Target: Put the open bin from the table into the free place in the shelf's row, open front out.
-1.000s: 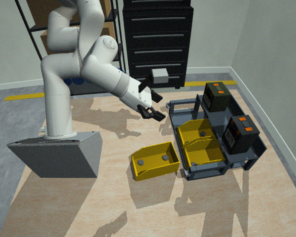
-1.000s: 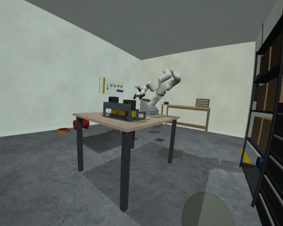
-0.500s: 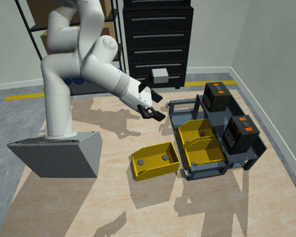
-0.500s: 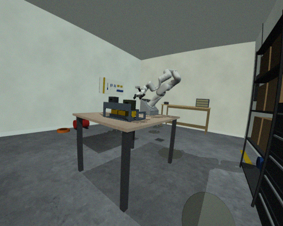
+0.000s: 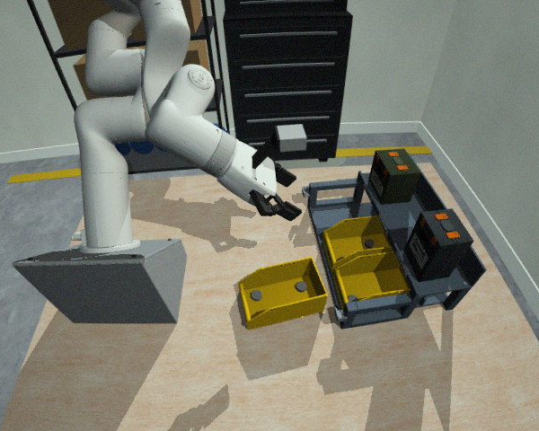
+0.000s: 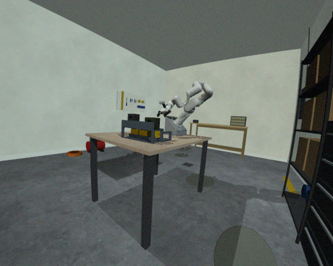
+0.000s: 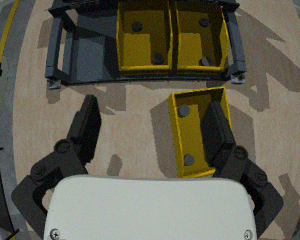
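The loose yellow bin (image 5: pixel 284 308) (image 7: pixel 190 135) stands level on the table (image 5: pixel 214 371) (image 6: pixel 126 140), just in front of the dark grey shelf (image 5: pixel 381 307) (image 6: pixel 144 130) (image 7: pixel 144 79). Two grey round parts (image 5: pixel 300 285) lie in it. Two more yellow bins (image 5: pixel 353 239) (image 5: pixel 372 280) (image 7: pixel 145 43) (image 7: pixel 200 40) stand side by side in the shelf. The free place (image 5: pixel 340 206) (image 7: pixel 90 40) is at the shelf's far end. My gripper (image 5: pixel 290 195) (image 6: pixel 163 111) (image 7: pixel 152 110) is open and empty, high above the table beside the free place, apart from the loose bin.
Two dark boxes (image 5: pixel 393 176) (image 5: pixel 439 243) with orange tabs stand on the shelf's upper board behind the bins. The arm's grey base (image 5: pixel 102 278) sits on the table's left. A black drawer cabinet (image 5: pixel 288 69) stands beyond the table.
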`<state>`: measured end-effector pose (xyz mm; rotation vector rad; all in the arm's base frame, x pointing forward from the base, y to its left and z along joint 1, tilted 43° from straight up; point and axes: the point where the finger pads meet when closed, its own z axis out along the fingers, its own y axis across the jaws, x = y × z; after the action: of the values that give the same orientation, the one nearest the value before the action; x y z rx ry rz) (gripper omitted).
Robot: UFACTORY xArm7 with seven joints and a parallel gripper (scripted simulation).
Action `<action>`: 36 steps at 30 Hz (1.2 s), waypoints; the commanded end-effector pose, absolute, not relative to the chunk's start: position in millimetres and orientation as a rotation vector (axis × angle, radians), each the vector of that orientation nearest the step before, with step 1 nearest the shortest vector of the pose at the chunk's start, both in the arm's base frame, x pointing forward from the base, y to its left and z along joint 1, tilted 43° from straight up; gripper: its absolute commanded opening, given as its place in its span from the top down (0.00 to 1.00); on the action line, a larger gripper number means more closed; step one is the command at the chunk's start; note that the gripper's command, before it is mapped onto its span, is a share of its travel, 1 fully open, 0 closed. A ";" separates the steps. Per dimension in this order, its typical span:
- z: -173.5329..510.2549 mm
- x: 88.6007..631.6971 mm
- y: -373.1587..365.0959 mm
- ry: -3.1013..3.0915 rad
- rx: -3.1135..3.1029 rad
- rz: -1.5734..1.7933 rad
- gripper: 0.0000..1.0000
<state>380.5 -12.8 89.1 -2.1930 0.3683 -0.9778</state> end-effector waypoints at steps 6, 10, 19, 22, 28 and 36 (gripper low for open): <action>85.6 379.0 -3.0 0.424 -2.060 -1.200 0.00; 85.6 379.0 -3.0 0.424 -2.060 -1.200 0.00; 88.8 380.8 -11.6 0.381 -2.167 -1.027 0.00; 86.1 379.2 -4.4 0.413 -2.088 -1.158 0.00; 85.1 378.7 -2.0 0.424 -2.060 -1.200 0.00; 88.8 380.8 -11.4 0.381 -2.167 -1.028 0.00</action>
<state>380.6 -12.8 89.1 -2.1921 0.3683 -0.9803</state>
